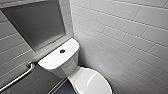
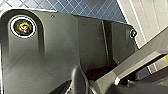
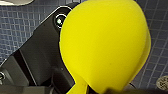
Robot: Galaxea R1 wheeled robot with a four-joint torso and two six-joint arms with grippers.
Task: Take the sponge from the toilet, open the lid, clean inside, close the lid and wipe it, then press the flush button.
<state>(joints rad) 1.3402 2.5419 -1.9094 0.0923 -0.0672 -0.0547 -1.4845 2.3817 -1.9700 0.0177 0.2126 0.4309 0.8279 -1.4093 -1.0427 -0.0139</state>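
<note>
The white toilet stands in the corner, its tank against the back wall. The glossy oval lid lies shut over the bowl. A small dark flush button sits in the middle of the flat tank top. In the right wrist view the bright yellow sponge bulges large and close above the dark blue floor tiles. It is pinched in at its lower end, where my right gripper is shut on it. My left gripper is open, and nothing is held in the left wrist view.
A metal grab bar runs along the wall left of the tank, below a recessed niche. A white tiled wall is close on the toilet's right. The floor is dark blue small tiles, with a round drain.
</note>
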